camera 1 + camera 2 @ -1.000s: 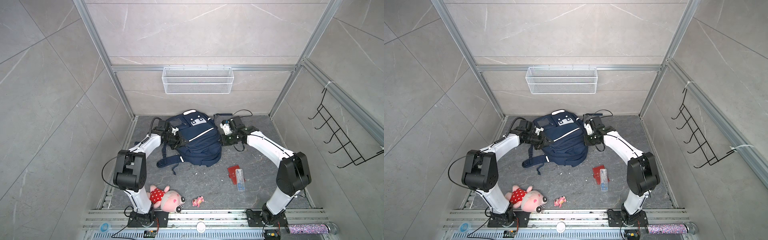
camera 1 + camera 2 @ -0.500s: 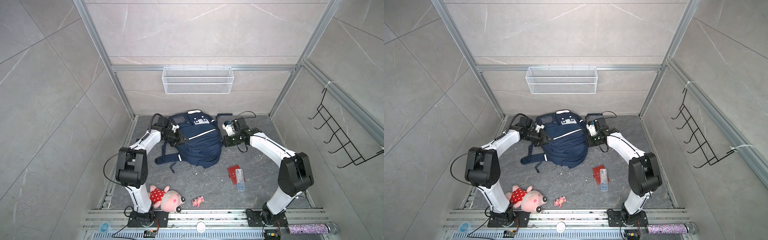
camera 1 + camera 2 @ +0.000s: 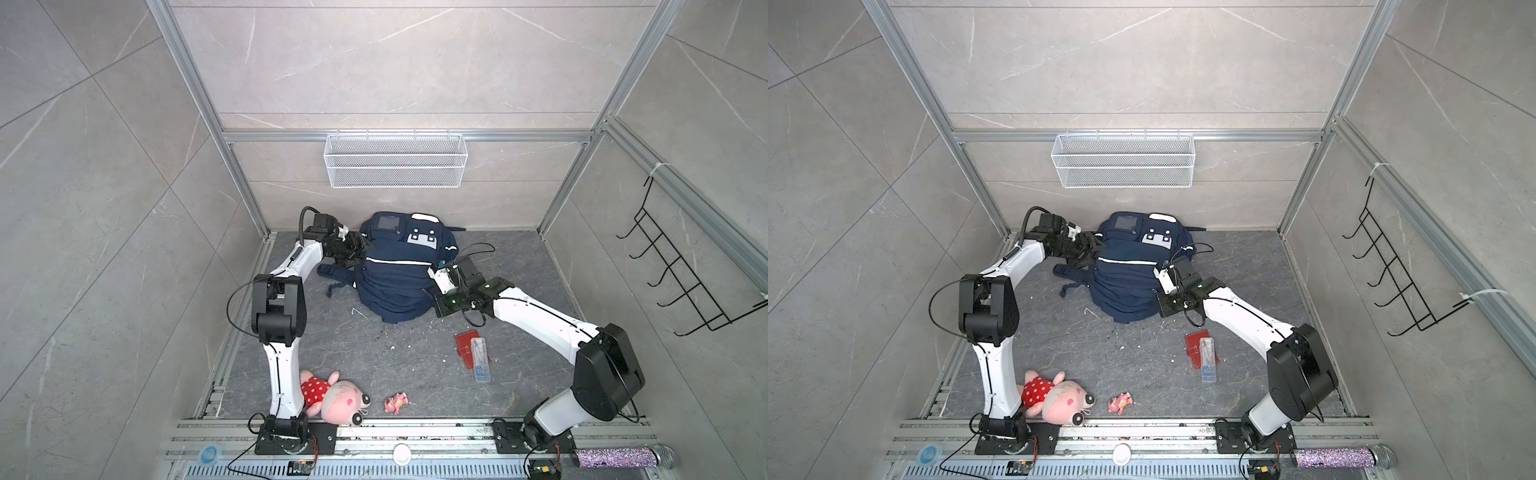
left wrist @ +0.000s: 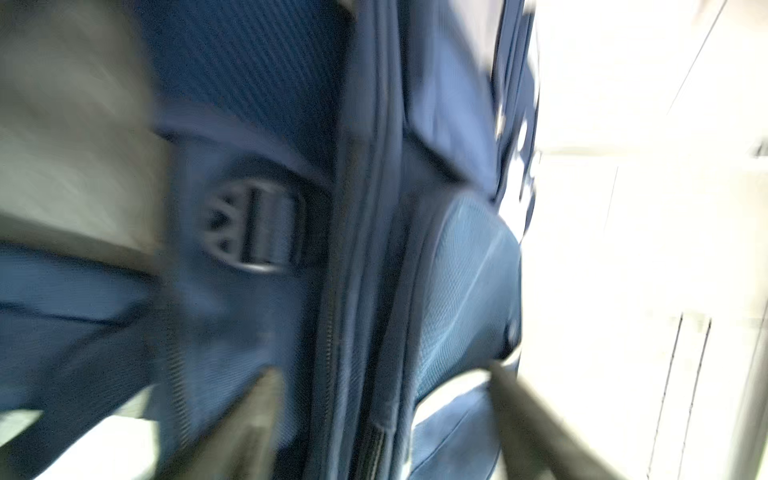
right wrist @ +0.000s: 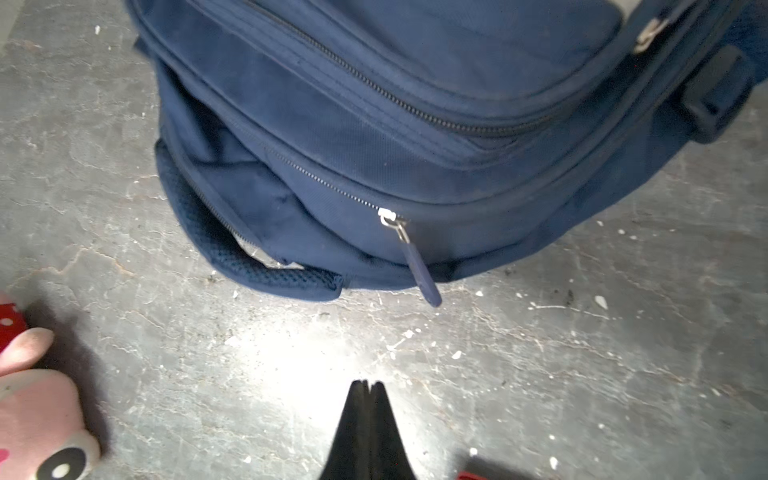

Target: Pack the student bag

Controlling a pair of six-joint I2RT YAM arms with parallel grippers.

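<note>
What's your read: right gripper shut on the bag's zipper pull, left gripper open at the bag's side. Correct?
Not quite. The right gripper is shut, but on nothing: the right wrist view shows the zipper pull hanging clear of it on the student bag. The left gripper is open at the bag's side, as stated.

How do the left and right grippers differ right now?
The left gripper is open; the right gripper is shut and empty. The left gripper spans a seam on the student bag's side; the right gripper hangs over bare floor, short of the zip pull. Both point at the bag.
</note>
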